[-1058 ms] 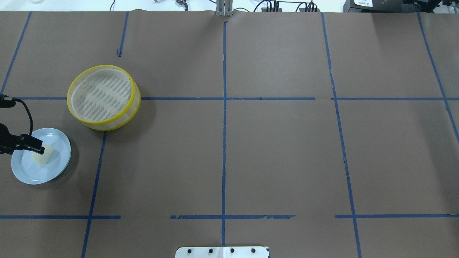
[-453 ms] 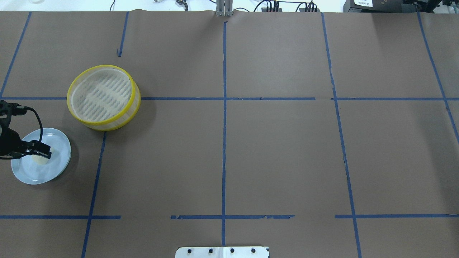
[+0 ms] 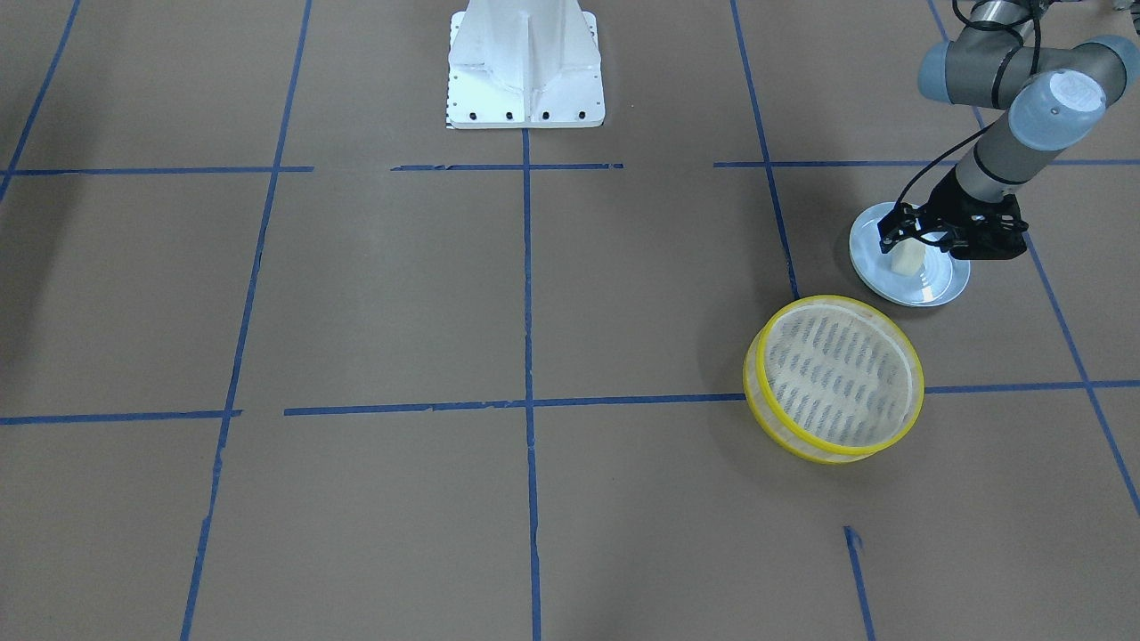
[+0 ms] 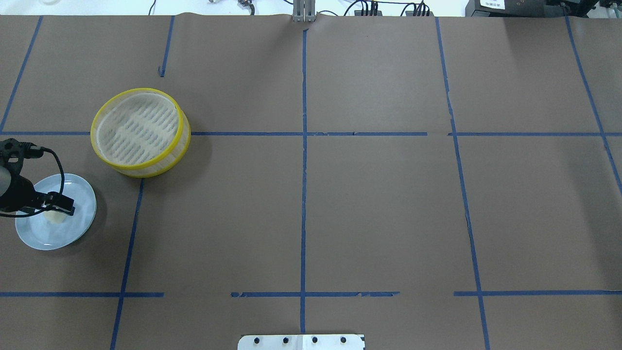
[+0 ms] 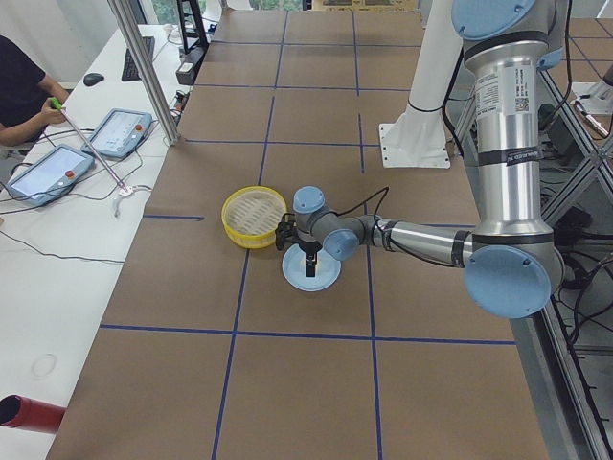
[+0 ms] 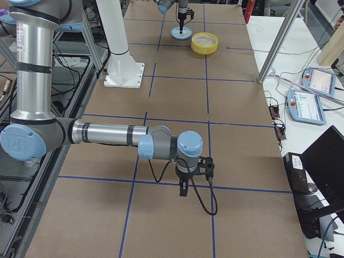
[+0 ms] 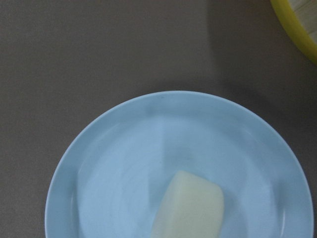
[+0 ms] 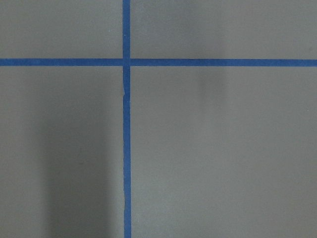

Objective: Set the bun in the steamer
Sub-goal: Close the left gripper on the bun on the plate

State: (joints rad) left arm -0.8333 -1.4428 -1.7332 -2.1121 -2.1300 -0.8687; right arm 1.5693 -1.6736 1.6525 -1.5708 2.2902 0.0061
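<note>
Now, bun (image 3: pixel 906 259): on blue plate (image 3: pixel 931 287), near steamer (image 3: pixel 837 374), on table (image 3: pixel 401 294).
Left gripper (image 3: pixel 905 242): low over bun, possibly straddling it; open.
Right gripper (image 6: pixel 183 192): well apart; open.

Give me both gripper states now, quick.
Left gripper: open over the bun on the plate, holding nothing.
Right gripper: open.

We're counting one bun (image 3: pixel 907 259), one steamer (image 3: pixel 837 378), one plate (image 3: pixel 931 285), and two hands hovering: left hand (image 3: pixel 904 242), right hand (image 6: pixel 183 192).
</note>
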